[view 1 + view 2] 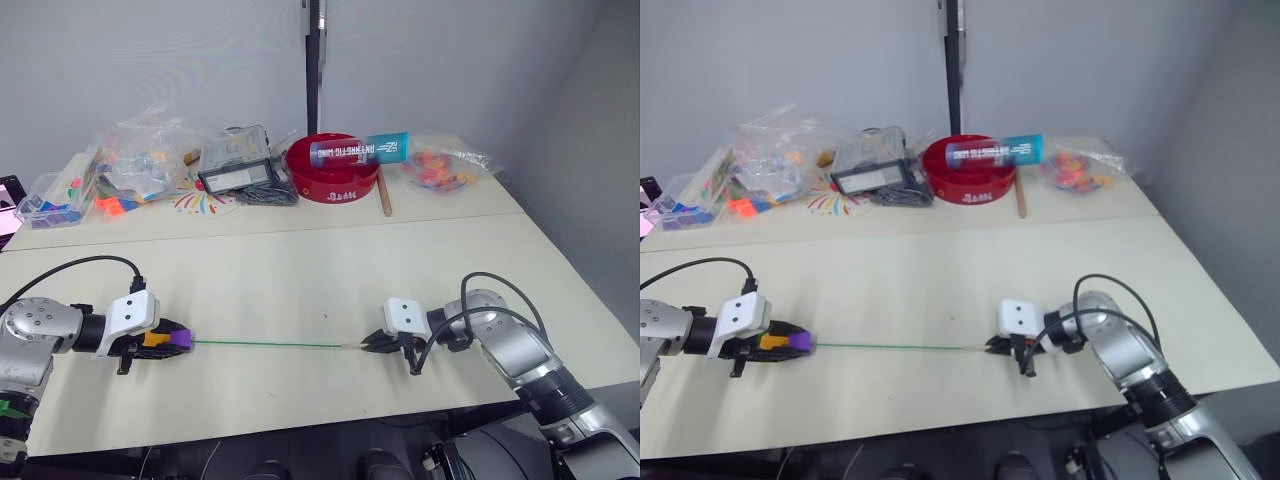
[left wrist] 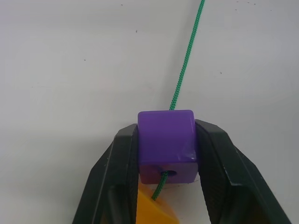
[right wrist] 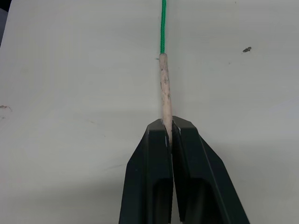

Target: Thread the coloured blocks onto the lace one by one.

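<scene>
The green lace (image 1: 270, 344) lies stretched straight across the near part of the table. At its left end my left gripper (image 1: 170, 340) is shut on a purple block (image 2: 166, 144) with the lace running through its hole. An orange-yellow block (image 2: 154, 210) sits on the lace just behind the purple one, between the fingers. At the right end my right gripper (image 1: 372, 343) is shut on the lace's pale stiff tip (image 3: 164, 88), just above the tabletop.
At the back of the table stand a red bowl (image 1: 332, 168) with a blue tube across it, bags of coloured pieces (image 1: 140, 160), a small bag (image 1: 440, 168), a box of blocks (image 1: 45, 205) and a wooden stick (image 1: 384, 198). The table's near edge runs just below both grippers.
</scene>
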{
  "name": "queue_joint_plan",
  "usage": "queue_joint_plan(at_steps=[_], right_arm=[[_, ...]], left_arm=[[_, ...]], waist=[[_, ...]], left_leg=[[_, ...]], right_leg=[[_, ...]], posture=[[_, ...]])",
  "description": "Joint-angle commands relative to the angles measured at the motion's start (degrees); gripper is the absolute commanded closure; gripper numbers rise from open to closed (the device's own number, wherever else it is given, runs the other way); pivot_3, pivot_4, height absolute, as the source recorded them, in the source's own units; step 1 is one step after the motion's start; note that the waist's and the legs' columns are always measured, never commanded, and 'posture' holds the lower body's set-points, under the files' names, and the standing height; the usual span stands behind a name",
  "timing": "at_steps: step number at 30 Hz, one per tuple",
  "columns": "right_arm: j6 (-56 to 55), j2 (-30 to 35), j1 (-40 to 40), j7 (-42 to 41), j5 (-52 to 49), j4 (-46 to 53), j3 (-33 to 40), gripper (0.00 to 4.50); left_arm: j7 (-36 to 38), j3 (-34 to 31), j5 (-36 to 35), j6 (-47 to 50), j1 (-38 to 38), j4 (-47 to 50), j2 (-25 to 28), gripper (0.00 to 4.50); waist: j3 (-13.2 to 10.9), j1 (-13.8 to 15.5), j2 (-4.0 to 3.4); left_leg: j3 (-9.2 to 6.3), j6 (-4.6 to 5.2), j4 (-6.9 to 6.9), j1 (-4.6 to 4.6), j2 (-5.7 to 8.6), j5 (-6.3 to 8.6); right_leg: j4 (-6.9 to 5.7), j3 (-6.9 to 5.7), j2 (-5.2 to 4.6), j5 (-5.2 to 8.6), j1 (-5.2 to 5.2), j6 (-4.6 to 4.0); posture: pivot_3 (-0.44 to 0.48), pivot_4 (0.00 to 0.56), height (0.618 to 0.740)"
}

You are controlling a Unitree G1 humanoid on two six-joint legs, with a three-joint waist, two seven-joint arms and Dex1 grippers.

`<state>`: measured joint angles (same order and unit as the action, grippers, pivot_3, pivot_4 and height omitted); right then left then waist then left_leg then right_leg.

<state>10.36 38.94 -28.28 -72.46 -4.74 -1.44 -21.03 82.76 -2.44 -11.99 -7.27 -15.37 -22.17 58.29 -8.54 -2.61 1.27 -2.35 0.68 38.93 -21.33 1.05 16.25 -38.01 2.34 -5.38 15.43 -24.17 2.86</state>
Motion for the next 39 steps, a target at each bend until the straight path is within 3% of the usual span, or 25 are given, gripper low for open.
queue_joint_plan(at_steps=[1,39], right_arm=[[-0.75,0.00,-0.70,0.11,-0.30,0.74,1.38,4.50],[-3.11,-1.66,-2.11,-0.49,1.07,-4.54,0.50,4.50]], left_arm=[[0.66,1.22,1.42,0.96,1.78,-0.54,0.79,3.31],[-0.58,0.65,0.67,2.13,3.82,2.40,-0.26,3.31]], waist=[[0.00,0.02,0.00],[0.00,0.11,0.00]], left_leg=[[0.00,0.00,0.00,0.00,0.00,0.00],[0.01,0.00,0.00,0.02,-0.01,0.00]], right_leg=[[0.00,0.00,0.00,0.00,0.00,0.00],[-0.01,0.00,-0.03,0.00,0.02,0.00]], posture=[[0.000,0.150,0.740],[0.000,0.150,0.740]])
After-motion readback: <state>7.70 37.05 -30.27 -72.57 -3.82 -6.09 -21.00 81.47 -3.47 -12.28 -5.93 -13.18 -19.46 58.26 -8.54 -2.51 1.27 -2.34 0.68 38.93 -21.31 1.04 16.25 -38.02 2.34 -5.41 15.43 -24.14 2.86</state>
